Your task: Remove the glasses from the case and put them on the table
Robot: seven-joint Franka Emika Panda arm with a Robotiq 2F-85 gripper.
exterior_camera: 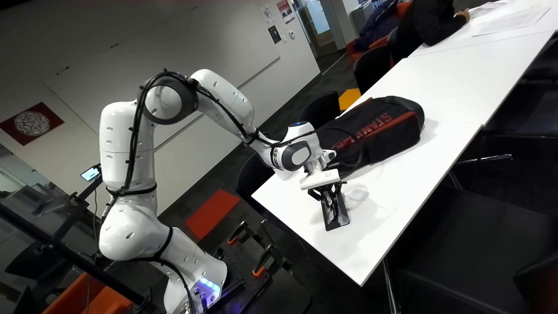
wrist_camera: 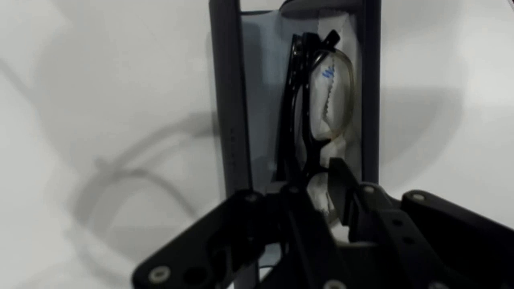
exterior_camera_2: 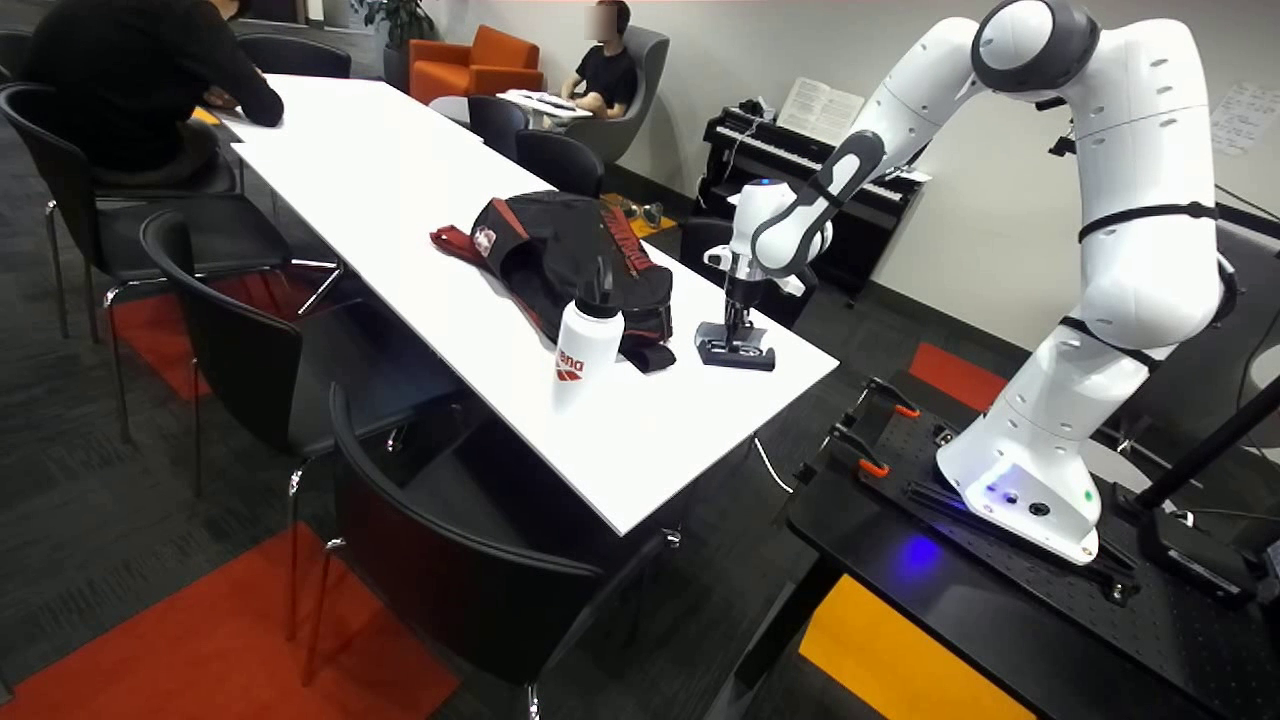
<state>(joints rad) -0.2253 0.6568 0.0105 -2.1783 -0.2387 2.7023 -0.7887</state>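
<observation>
The case (wrist_camera: 231, 100) is a narrow black oblong, lying open on the white table (exterior_camera: 409, 192); it also shows in the exterior views (exterior_camera: 336, 225) (exterior_camera_2: 735, 359). The glasses (wrist_camera: 306, 100), dark-framed with folded temples, lie inside along its length. My gripper (wrist_camera: 315, 170) points down into the case, as both exterior views show (exterior_camera: 330, 201) (exterior_camera_2: 737, 338). Its fingers are part-closed, one each side of the glasses' bridge, with a gap between them. Whether both fingers press on the frame is unclear, dark on dark. The near lens is mostly hidden by the fingers.
A whitish crinkled sheet with a blue mark (wrist_camera: 328, 73) lies under the glasses in the case. A large black bag with red lettering (exterior_camera: 370, 131) stands close behind the gripper. A white bottle (exterior_camera_2: 588, 340) stands beside the bag. The table's end edge (exterior_camera: 305, 240) is near the case.
</observation>
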